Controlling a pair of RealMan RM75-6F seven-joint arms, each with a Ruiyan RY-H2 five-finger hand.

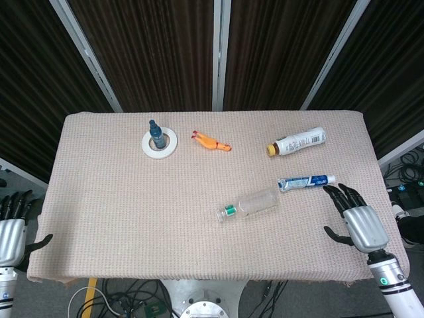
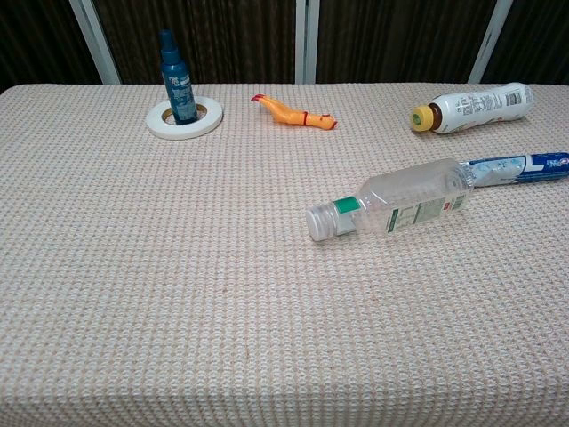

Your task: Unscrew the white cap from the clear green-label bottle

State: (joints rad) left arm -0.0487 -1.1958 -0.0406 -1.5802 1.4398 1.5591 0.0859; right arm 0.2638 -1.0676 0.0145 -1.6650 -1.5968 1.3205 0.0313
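The right hand (image 1: 358, 222) sits over the near right part of the table (image 1: 119, 218), palm down, its dark fingers (image 1: 340, 197) spread apart and holding nothing. Just beyond its fingertips lies a blue and white toothpaste tube (image 1: 306, 181), not quite touched. To the left of that hand, and a little further in, the clear green-label bottle (image 1: 250, 204) lies on its side on the woven cloth, its white cap (image 2: 318, 222) pointing toward the robot's left and its base nearly meeting the end of the tube. Further out from the right hand, toward the far edge, a white bottle with a yellow cap (image 1: 296, 142) lies on its side. Further left along the far side lies an orange rubber chicken (image 1: 212, 142), then a blue spray bottle (image 1: 156, 134) standing upright inside a white tape roll (image 1: 159, 144). The left hand (image 1: 13, 228) hangs beside the near left corner, off the tabletop, fingers parted and empty, well apart from everything on the cloth.
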